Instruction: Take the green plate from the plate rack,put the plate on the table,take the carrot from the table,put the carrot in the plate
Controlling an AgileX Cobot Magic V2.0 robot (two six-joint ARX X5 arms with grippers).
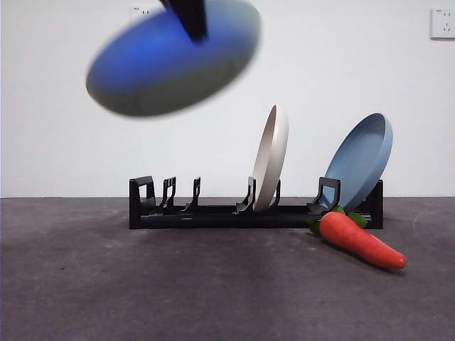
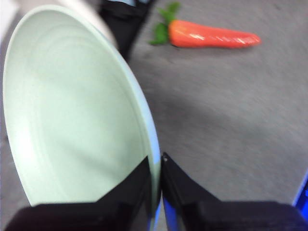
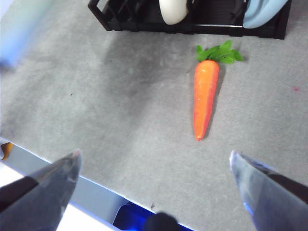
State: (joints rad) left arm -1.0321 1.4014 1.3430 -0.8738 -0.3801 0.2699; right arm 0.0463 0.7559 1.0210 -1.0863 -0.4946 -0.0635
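Plate up in the air: the pale sage-green round plate (image 2: pixel 77 120), shallow with a raised rim and a matte plastic look, hangs tilted and blurred high over the table's left side, clear of the rack, its underside looking bluish in the front view (image 1: pixel 174 60). Left gripper (image 2: pixel 156 168) has it, both black jaws pinched tight on the rim, one either side of the edge. Below and behind sits the long low black plate rack (image 1: pixel 213 212) with its upright prongs, the left slots bare. Two plates stand in it: one cream-white round plate (image 1: pixel 271 158) near the middle, almost upright, and one dusty-blue round plate (image 1: pixel 364 160) at the right end, leaning to the right. One orange-red tapered toy carrot (image 1: pixel 361 241) with small green leaves lies flat on the table just in front of the rack's right end, leaves toward the rack, tip pointing away from it. Right gripper (image 3: pixel 154 166) hovers above the table on the near side of the carrot (image 3: pixel 205 98), jaws spread wide, holding nothing. Dark grey, slightly mottled matte table (image 1: pixel 142 284) runs back to a plain white wall (image 1: pixel 71 142), with one white wall socket (image 1: pixel 442 23) at the upper right and part of a second plate at the top edge; no writing legible anywhere.
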